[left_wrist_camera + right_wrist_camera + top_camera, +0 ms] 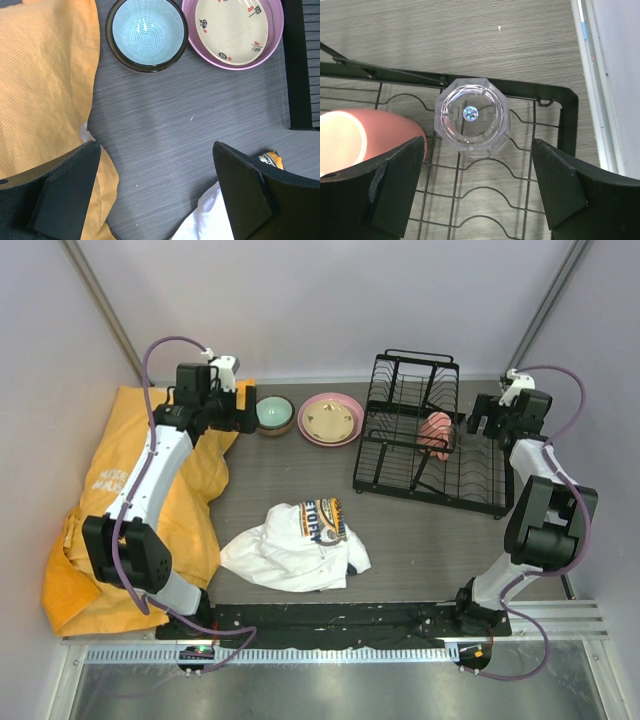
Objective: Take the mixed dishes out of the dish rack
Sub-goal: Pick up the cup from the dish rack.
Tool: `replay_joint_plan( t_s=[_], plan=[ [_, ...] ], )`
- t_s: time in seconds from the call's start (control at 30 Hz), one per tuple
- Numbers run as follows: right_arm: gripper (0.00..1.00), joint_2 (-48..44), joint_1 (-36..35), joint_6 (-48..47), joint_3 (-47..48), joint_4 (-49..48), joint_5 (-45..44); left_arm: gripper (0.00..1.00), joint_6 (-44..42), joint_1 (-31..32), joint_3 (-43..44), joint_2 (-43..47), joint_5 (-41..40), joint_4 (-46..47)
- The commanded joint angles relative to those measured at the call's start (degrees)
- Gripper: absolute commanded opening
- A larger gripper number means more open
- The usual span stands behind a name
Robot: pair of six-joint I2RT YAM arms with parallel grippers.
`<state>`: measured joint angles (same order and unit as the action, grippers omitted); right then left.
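Right gripper (478, 426) is hovering over the dish rack (430, 435) at its right end, seen from the top camera; jaws are looking parted, holding nothing. Pink mug (436, 432) is lying on its side in the rack. Left gripper (240, 418) is sitting over by the orange cloth (130, 500), beside the mint-green bowl (274, 413) and the pink plate (331, 419), both already out on the table (290, 475). White T-shirt (298, 536) is lying crumpled mid-table.

Left wrist: fingers (70, 190) are spread wide and empty above bare tabletop. Bowl (146, 32) and pink plate (275, 30) are resting just ahead, the cream patterned plate (231, 27) nested inside the pink one.

Right wrist: fingers (395, 185) are standing open either side of the clear glass (472, 116), which is standing on the rack wires near the corner. Mug (355, 137) is lying just left of it, not touching the glass; a narrow gap is showing between them.

Risks: the left finger is running close to the mug, so a descent could be nudging it into the glass. The glass is smooth and faceted, likely slippery; an off-centre close could be tipping it or catching a wire.
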<state>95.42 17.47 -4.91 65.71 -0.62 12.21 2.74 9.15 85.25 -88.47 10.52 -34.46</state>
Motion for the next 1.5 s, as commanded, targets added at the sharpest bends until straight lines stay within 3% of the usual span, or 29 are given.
replay_joint_plan(
  t_s=[0.0,0.7,1.47],
  plan=[
    [0.92,1.17,0.02,6.04,2.75,-4.73,1.07,1.00,0.60,0.26,0.00,-1.09,-0.15,3.25],
    [0.92,6.62,-4.03,7.02,7.59,-6.67,-10.01,1.00,1.04,0.17,0.35,-2.85,-0.59,4.31],
    [0.91,9.79,-4.82,3.15,8.55,-6.58,-11.42,1.00,1.04,0.26,-0.44,-2.76,-0.59,4.58]
  ],
)
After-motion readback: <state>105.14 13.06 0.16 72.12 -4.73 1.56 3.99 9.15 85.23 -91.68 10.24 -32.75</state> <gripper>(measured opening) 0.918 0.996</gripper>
